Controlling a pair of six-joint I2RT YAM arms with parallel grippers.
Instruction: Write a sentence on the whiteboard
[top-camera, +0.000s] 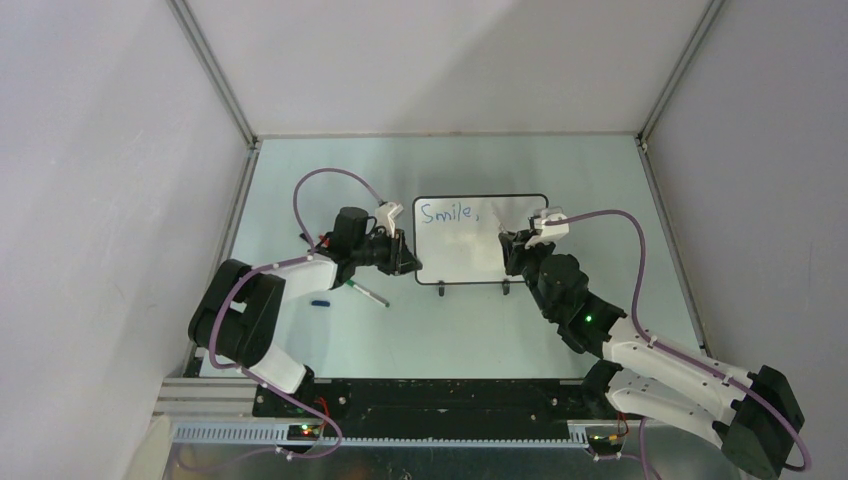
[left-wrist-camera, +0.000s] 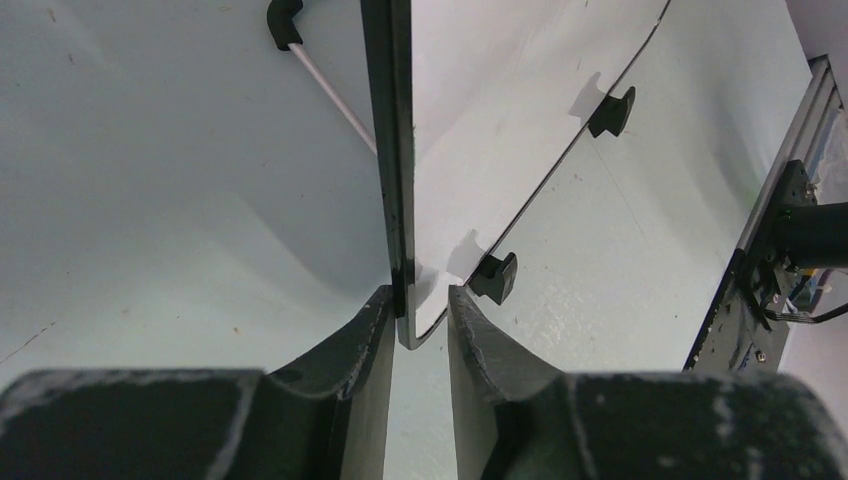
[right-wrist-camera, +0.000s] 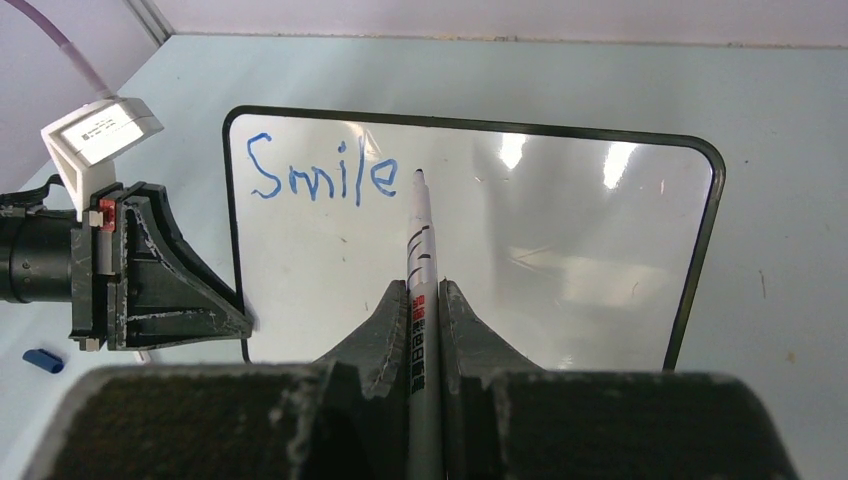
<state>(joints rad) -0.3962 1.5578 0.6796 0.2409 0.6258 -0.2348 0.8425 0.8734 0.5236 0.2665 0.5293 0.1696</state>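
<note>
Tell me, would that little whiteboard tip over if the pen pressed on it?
Probably tippy: the whiteboard stands on two small feet, and the left hand straddles its edge, seemingly to steady it. It looks thin, so likely light. Its glossy face may be slippery.

You have a pale mint-green table (top-camera: 450, 340) boxed in on three sides by plain white walls: a back wall (top-camera: 440, 60), a left wall (top-camera: 100, 200) and a right wall (top-camera: 770, 180). They look like matte panels, though the view is too soft to be sure. A silver left post (top-camera: 215, 70) and right post (top-camera: 677, 70) rise from the far corners. At the near edge a black plate (top-camera: 450, 395) lies beside a ribbed metal rail (top-camera: 430, 432). The light is soft and even, and shadows on the table are faint.
</note>
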